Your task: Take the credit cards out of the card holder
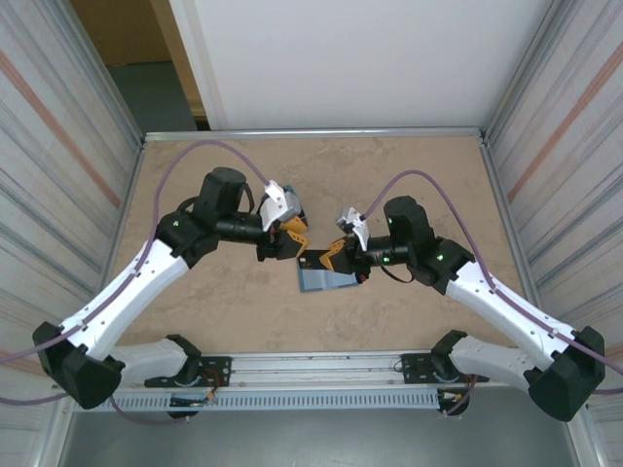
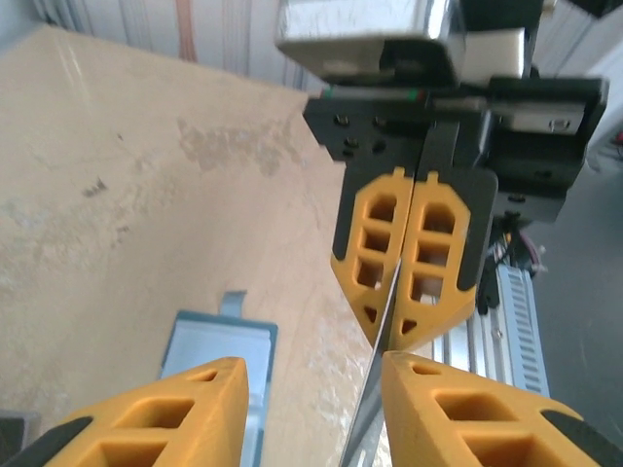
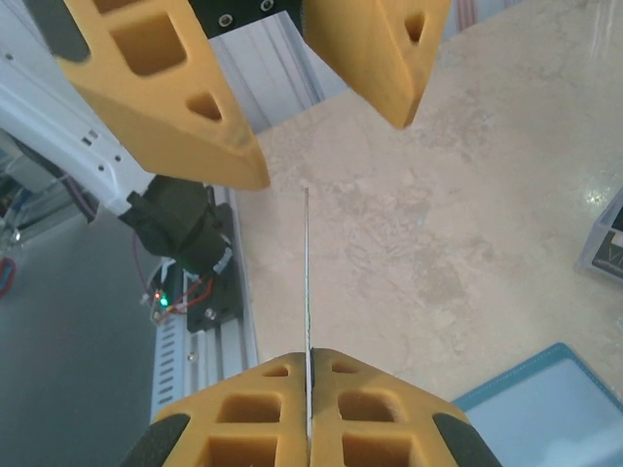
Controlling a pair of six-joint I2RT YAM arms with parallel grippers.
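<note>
The card holder (image 1: 328, 281) lies open on the table as a flat teal-blue rectangle with a pale grey-blue panel (image 2: 219, 355). Just above it my right gripper (image 1: 336, 255) is shut on a credit card (image 3: 308, 272), seen edge-on as a thin line rising from my closed fingertips (image 3: 292, 375). My left gripper (image 1: 295, 243) faces it from the left and stands open (image 2: 311, 375). The card's free edge (image 2: 373, 394) reaches in between the left jaws, close beside the right-hand finger (image 2: 467, 409). A corner of the holder (image 3: 545, 413) shows below the right gripper.
The beige marbled table (image 1: 234, 302) is framed by a metal rail (image 1: 311, 370) along its near edge, where both arm bases sit, and by corrugated walls on either side. A small dark and pale object (image 3: 605, 241) lies at the right edge of the right wrist view.
</note>
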